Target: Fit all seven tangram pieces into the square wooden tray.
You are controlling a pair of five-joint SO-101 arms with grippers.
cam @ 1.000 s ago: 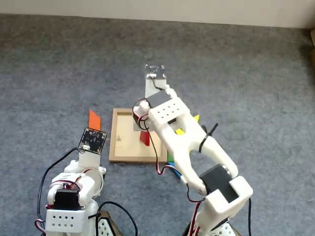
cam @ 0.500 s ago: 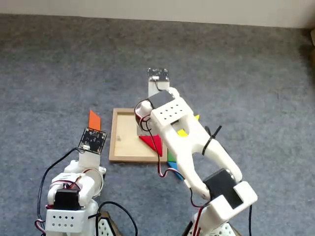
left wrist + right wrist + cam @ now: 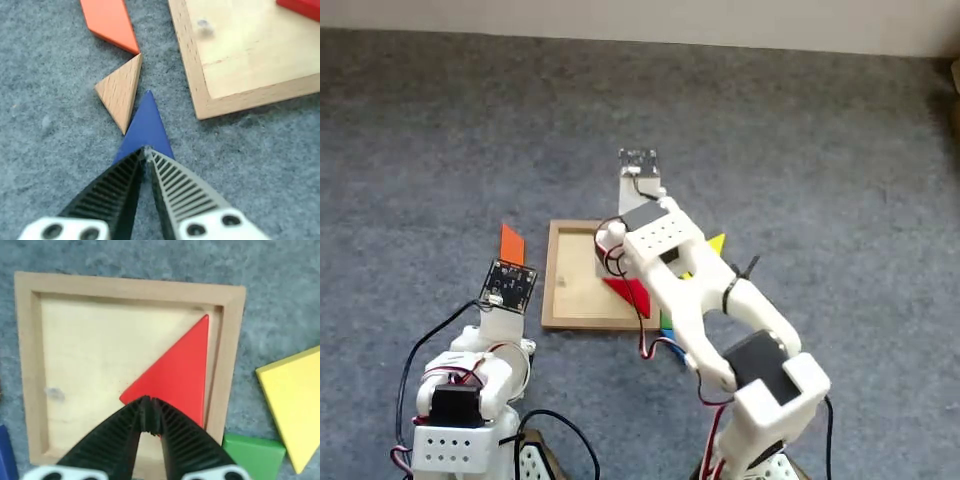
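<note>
Where the left arm (image 3: 470, 390) sits at the near left of the table in the high view, the orange piece (image 3: 512, 243) lies on the carpet just beyond its wrist, left of the wooden tray (image 3: 552, 300).

Left wrist view:
- The left gripper (image 3: 145, 152) has its jaws pressed together, with nothing between them.
- Its tip is over the near end of the blue triangle (image 3: 146, 125). Contact cannot be told.
- The plain wood triangle (image 3: 120, 92) lies just beside the blue one, and its near corner touches the blue one's side.
- The orange piece (image 3: 109, 21) is beyond that, its corner at the wood triangle's tip.
- The tray corner (image 3: 200, 100) is near the blue triangle but apart from it.
- An edge of the red triangle (image 3: 302, 7) shows inside the tray.

In the high view, the right arm (image 3: 690, 290) stretches over the tray's right side. The red triangle (image 3: 630, 293) lies flat inside the tray at the near right.

Right wrist view:
- The right gripper (image 3: 149, 416) is also closed tight and holds nothing.
- Its tip is over the red triangle (image 3: 182, 375) near the corner where its short sides meet.
- The long side of the red triangle runs along the tray wall (image 3: 227, 365), and the rest of the tray floor is bare wood.
- Outside that wall, the green piece (image 3: 255, 457) sits just beside the tray corner.
- The yellow triangle (image 3: 295, 400) lies next to the green piece on the carpet.

In the high view, the green piece (image 3: 666, 322) and the yellow triangle (image 3: 717, 243) peek out from under the right arm, right of the tray.
</note>
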